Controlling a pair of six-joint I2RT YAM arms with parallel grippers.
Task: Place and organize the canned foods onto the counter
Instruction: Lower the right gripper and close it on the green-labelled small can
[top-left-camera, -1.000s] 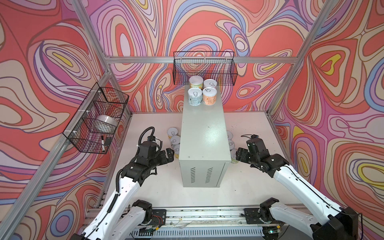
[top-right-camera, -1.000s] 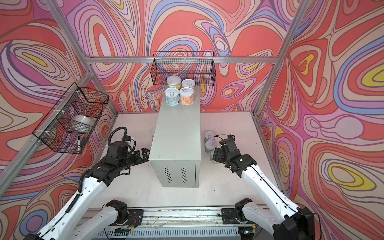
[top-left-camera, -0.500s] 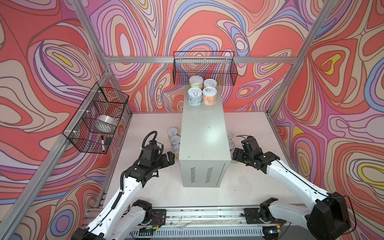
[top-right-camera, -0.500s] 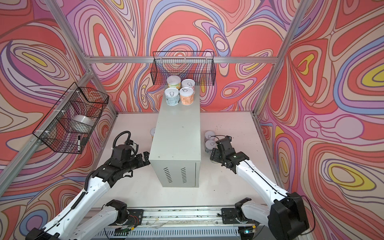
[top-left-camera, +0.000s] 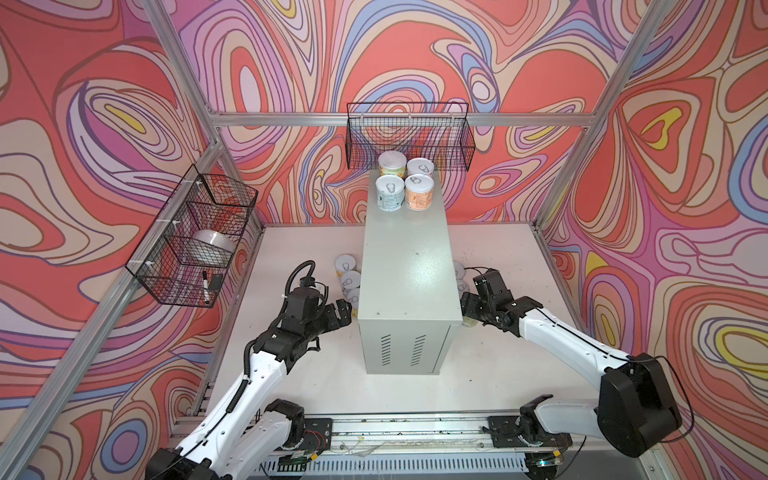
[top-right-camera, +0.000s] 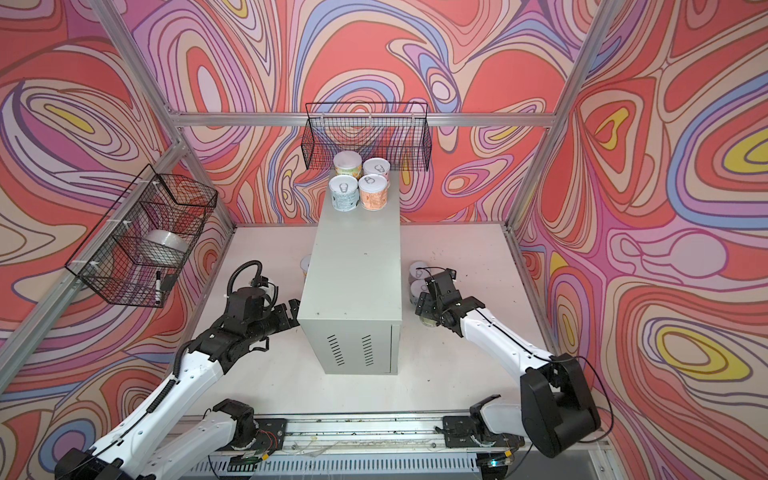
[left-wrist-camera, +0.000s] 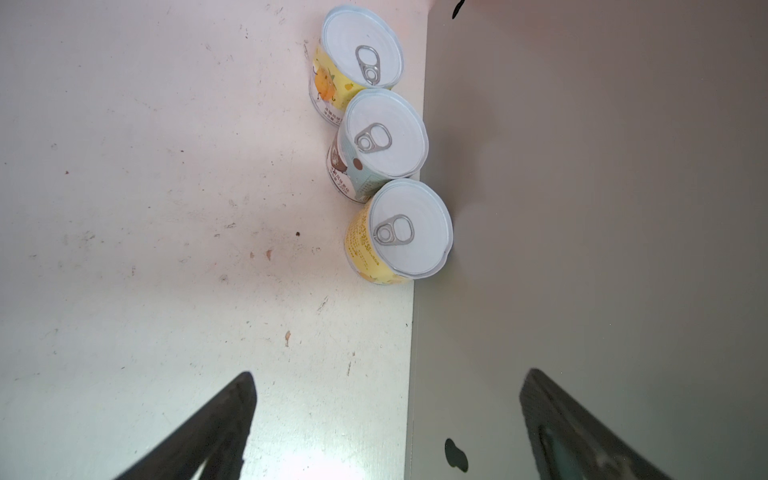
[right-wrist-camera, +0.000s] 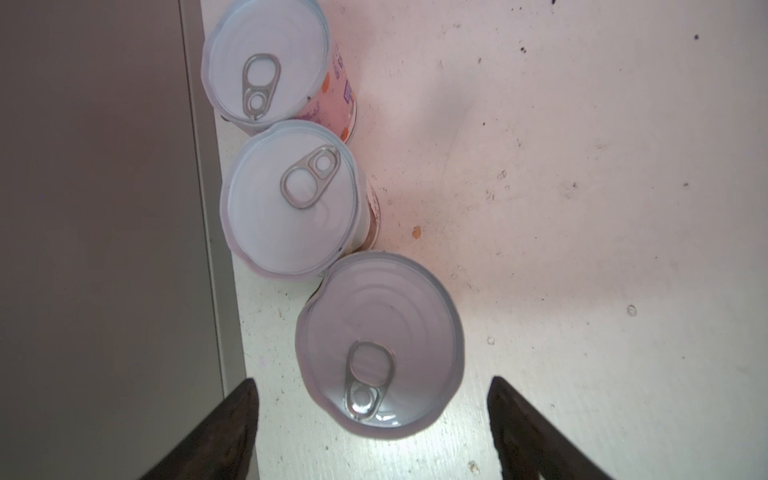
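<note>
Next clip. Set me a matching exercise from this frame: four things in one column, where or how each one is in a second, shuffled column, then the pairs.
Things
1. tape roll
2. group of four cans
3. yellow can nearest the left gripper
4. right gripper

Place or state
A. open, over the near right-side can
B. in the wire basket on the left wall
C. on the white tabletop, beside the counter
D. on the counter's top, at its far end

Pairs: 1-B, 2-D, 3-C, 4-A
</note>
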